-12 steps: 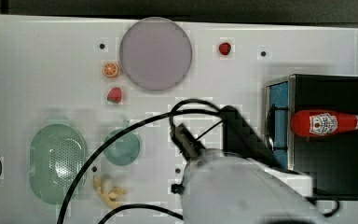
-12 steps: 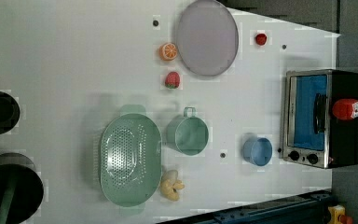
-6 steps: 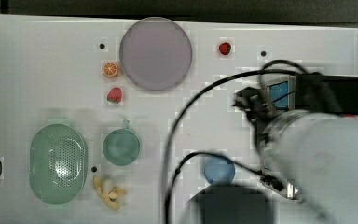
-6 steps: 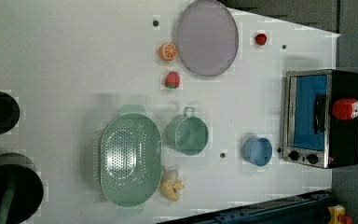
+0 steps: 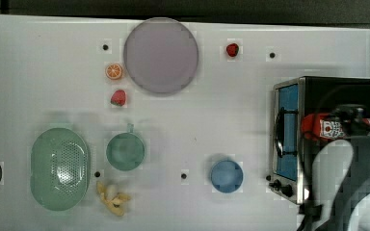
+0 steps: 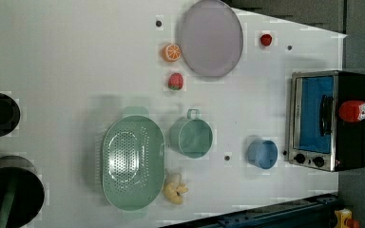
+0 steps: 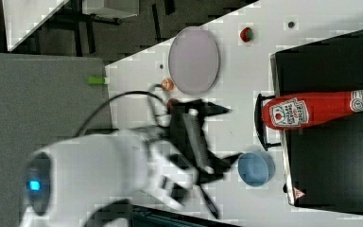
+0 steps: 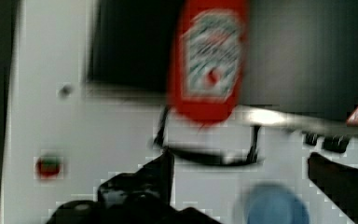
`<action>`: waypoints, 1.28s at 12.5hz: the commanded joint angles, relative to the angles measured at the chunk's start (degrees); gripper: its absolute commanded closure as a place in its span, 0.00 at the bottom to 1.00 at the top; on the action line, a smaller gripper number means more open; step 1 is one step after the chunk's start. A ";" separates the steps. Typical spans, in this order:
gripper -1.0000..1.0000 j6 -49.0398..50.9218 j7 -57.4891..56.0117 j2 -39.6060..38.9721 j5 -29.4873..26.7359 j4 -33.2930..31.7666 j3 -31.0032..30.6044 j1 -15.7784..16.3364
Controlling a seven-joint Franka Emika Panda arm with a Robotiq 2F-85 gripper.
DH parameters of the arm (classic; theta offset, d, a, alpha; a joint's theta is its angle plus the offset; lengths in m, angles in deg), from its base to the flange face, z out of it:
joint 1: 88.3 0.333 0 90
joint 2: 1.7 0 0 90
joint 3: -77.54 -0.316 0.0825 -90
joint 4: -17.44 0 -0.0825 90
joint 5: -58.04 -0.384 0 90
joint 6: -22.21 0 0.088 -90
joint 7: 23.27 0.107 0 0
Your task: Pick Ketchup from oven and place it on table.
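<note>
Lining up on the ketchup [image 7: 312,110] now. It's lying on its side on top of the oven [image 7: 331,184], base overhanging the front edge above the door handle [image 7: 260,121], cap pointing toward the back. Gripper [image 7: 227,135] jaws spread wide, nothing in them, short of the oven front over the table [image 7: 246,75]. Bottle looks like light, squeezable plastic with a slick skin, so I'd expect it to roll or slip. My pick: clamp across the body at the label, not the tapered neck.
</note>
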 commanded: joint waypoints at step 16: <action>0.16 -12.80 0.60 -18.84 -10.61 3.18 2.23 -2.54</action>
